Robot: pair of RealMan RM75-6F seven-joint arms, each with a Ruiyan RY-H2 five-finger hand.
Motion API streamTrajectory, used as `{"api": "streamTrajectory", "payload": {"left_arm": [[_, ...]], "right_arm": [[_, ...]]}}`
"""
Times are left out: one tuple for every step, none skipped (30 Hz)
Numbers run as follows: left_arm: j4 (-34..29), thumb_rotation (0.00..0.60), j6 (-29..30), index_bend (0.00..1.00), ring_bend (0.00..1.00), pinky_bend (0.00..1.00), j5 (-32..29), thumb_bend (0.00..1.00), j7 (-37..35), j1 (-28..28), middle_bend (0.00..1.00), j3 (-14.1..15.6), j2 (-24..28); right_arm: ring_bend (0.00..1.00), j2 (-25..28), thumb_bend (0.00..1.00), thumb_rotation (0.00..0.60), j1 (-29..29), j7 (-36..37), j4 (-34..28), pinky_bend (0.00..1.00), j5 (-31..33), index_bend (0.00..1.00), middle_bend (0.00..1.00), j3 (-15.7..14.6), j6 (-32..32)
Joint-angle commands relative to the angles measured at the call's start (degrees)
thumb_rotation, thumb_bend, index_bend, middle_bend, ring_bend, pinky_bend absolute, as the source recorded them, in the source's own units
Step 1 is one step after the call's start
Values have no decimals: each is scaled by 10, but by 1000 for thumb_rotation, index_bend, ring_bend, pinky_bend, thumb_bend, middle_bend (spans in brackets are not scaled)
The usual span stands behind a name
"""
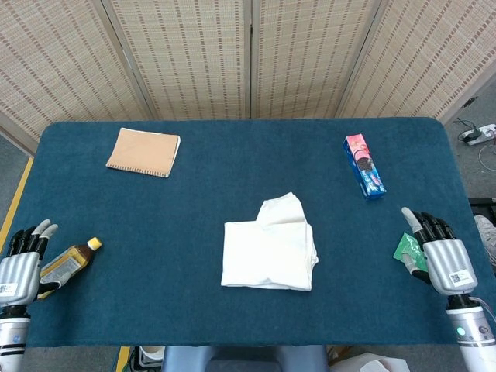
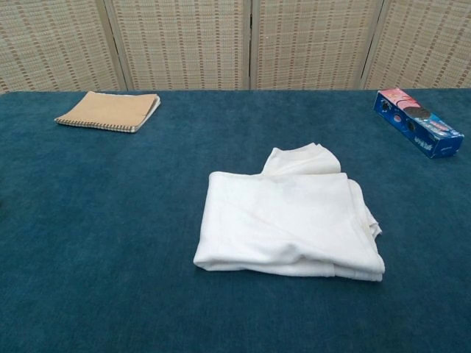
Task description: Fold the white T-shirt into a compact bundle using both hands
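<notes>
Nearest the robot, at the front corners of the blue-covered table [image 1: 155, 232], both hands hover above the table and well apart from the cloth. The left hand [image 1: 19, 267] is at the front-left edge, fingers extended and spread, holding nothing; a small amber bottle [image 1: 68, 263] with a yellow cap lies on its side just beside it, cap end pointing away toward the table's middle — contact between hand and bottle cannot be determined. The right hand [image 1: 442, 260] is at the front-right edge, fingers likewise extended and apart, empty; a green packet [image 1: 407, 249] lies partly under its fingers. Neither hand appears in the chest view. At the centre of the table lies the white T-shirt [image 1: 269, 246], folded into a roughly rectangular bundle with stacked layers visible along its near edge. The main body is close to square, slightly wider across the table than deep. One smaller folded lobe projects from the far-right corner, pointing away from the robot — this gives the bundle its longest reach along the near-to-far direction. The right edge shows loose, uneven layers. Farther back on the right, a blue-and-pink snack box [image 1: 364, 166] lies with its long axis running near to far. At the far left lies a tan spiral-bound notebook [image 1: 143, 152], flat. Behind the table stands a woven folding screen [image 1: 248, 54].
</notes>
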Motion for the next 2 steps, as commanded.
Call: {"api": "streamTrajectory", "payload": {"left_arm": [[-3, 600, 6, 146, 57, 0, 14, 135, -8, 5, 93, 3, -3], [-3, 600, 9, 146, 57, 0, 20, 135, -18, 7, 93, 3, -5]], "right_arm": [[106, -1, 326, 600, -8, 7, 6, 159, -7, 30, 131, 3, 2], [105, 0, 327, 600, -9, 13, 8, 159, -11, 30, 132, 3, 1]]}}
